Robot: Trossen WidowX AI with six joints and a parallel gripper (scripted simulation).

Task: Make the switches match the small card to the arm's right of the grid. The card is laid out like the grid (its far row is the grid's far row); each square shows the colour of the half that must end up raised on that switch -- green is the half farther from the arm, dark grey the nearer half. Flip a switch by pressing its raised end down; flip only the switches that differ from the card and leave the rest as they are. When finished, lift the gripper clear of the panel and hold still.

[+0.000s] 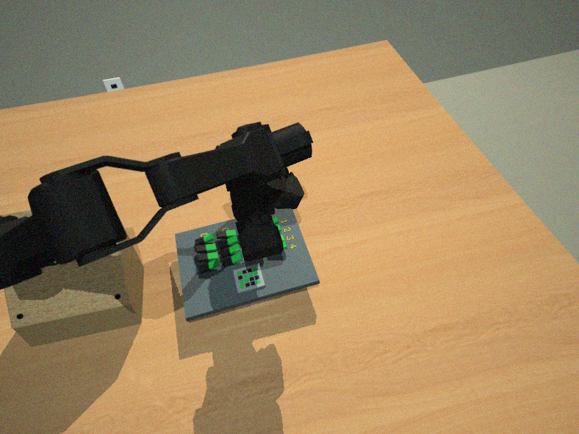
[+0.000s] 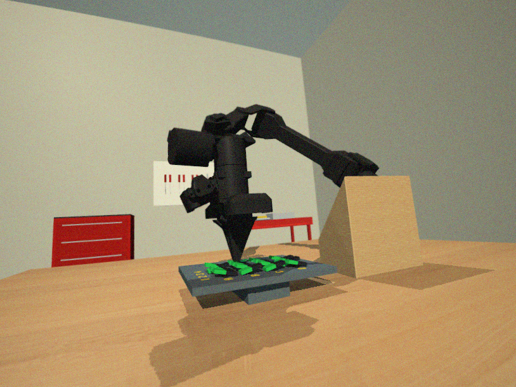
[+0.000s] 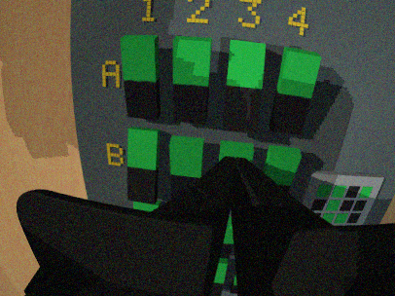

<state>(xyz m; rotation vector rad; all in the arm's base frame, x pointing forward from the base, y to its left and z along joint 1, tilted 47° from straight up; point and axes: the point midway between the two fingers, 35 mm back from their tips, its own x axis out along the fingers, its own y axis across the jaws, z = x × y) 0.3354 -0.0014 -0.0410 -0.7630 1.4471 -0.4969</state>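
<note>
The slate panel [image 1: 294, 277] [image 2: 187, 271] [image 3: 92, 37] carries the switch grid, each switch half green, half dark. My gripper [image 2: 236, 258] [image 3: 233, 167] is shut and empty; its tip is low over row B, over or on the switch B3 [image 3: 236, 148]. Contact is unclear. Row A shows whole in the wrist view, including switch A3 [image 3: 246, 63]; most of rows C and D is hidden by the fingers. The card [image 1: 252, 289] [image 3: 375, 184] reads green, green, dark, green in its far row and dark, green, dark, dark in the second. Its lower part is hidden in the wrist view. Several switch tilts are unclear.
The wooden table [image 1: 434, 308] [image 2: 85, 318] bears the panel, which stands raised on a small block [image 2: 269, 294]. The arm's wooden base block [image 1: 72, 320] [image 2: 383, 227] stands beside the panel. A red cabinet [image 2: 92, 240] is in the background.
</note>
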